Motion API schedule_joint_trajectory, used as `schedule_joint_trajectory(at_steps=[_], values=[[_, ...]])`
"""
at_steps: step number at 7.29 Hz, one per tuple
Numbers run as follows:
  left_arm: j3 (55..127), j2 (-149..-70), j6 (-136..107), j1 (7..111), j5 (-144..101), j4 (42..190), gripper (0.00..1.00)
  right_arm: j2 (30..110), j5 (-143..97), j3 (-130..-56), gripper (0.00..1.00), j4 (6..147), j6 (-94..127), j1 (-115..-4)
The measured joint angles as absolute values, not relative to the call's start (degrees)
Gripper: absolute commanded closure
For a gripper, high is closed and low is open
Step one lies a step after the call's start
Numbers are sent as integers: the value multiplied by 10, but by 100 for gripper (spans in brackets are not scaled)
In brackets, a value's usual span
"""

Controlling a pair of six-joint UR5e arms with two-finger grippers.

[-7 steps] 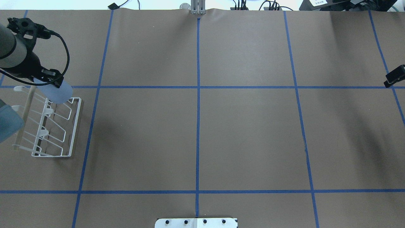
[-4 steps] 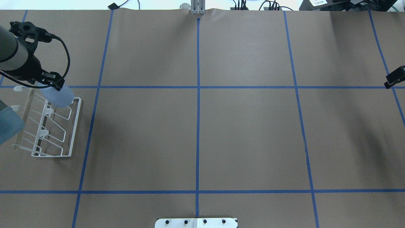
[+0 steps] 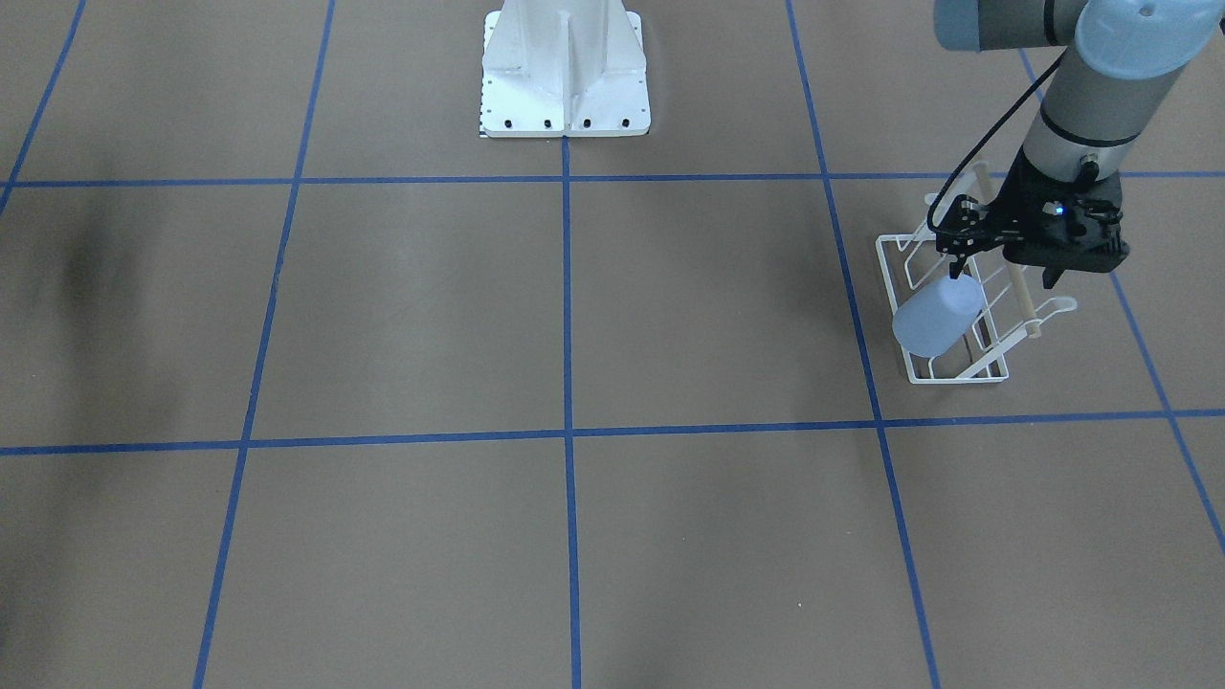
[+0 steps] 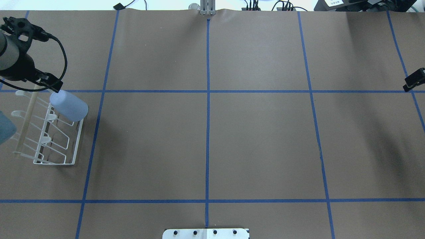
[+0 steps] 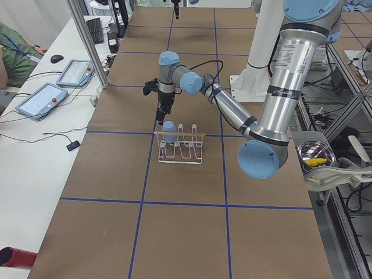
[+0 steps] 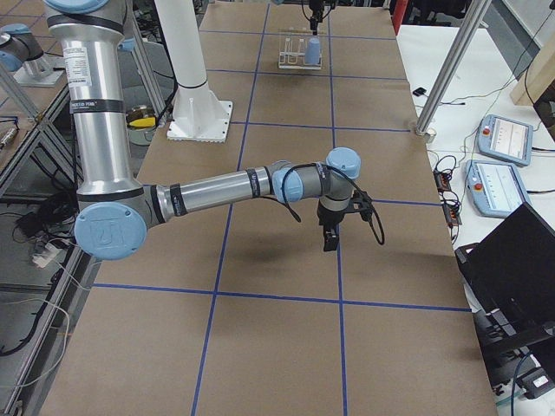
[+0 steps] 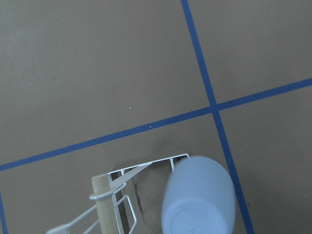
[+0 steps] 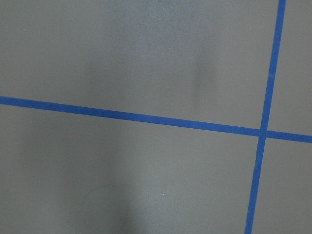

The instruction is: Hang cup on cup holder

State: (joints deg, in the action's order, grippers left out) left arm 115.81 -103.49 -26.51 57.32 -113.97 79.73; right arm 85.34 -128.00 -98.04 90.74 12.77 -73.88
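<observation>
The cup hangs tilted on the cup holder's far end, near the bench's left edge. It is just below the left claw, which is fully open.

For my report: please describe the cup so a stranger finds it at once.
On the brown table, find the white wire rack on the robot's left. At its end farthest from the robot sits a tilted light-blue tumbler, solid among thin white wires.

Overhead view, left edge: cup holder stands on the bench; cup rests on its upper-right end.
</observation>
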Motion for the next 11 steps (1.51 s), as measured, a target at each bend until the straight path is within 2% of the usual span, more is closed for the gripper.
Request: schedule_joint_trajectory(at_steps=[3,7,11], values=[[1135,-1005,-166,671,-1175,797,2,874,-1254,-977,0,908,124,-752],[972,-985,25,846,-1273,810,2,899,-1280,-970,0,908,117,-827],[924,-941,60,877,-1300,870,2,937,-1343,-972,0,911,40,-895]])
